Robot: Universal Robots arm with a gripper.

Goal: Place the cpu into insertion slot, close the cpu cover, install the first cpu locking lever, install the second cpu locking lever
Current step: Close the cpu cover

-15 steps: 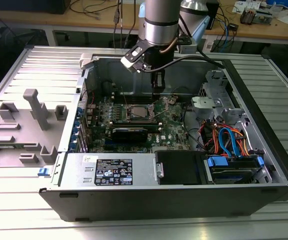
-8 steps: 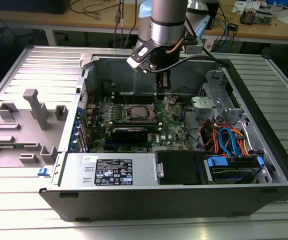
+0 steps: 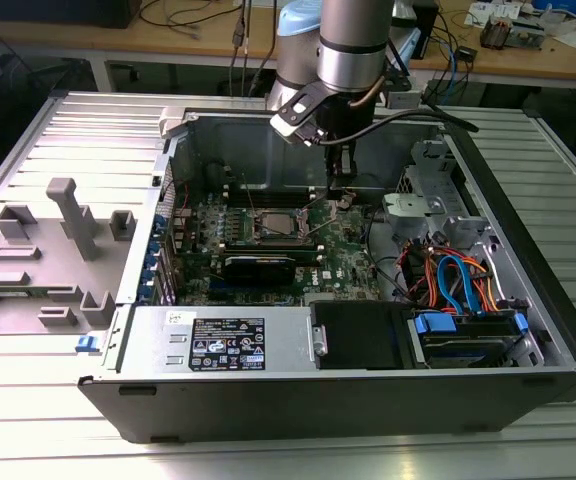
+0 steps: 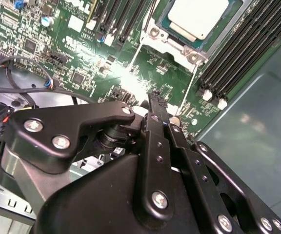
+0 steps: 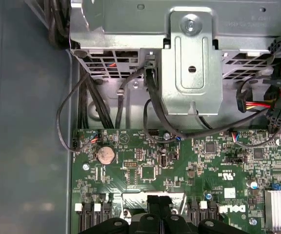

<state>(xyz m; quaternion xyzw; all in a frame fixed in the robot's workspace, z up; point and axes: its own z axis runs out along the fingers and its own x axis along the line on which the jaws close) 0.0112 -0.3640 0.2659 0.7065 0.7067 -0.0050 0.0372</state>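
Second wrist view: silver-topped cpu (image 4: 197, 17)

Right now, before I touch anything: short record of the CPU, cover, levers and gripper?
cpu: small square chip with silver metal top, seated in the insertion slot
cpu cover: thin silver metal frame, lying down around the chip
levers: raised, not latched
gripper: black gripper, low over the green circuit board, on the exterior view's right of the slot
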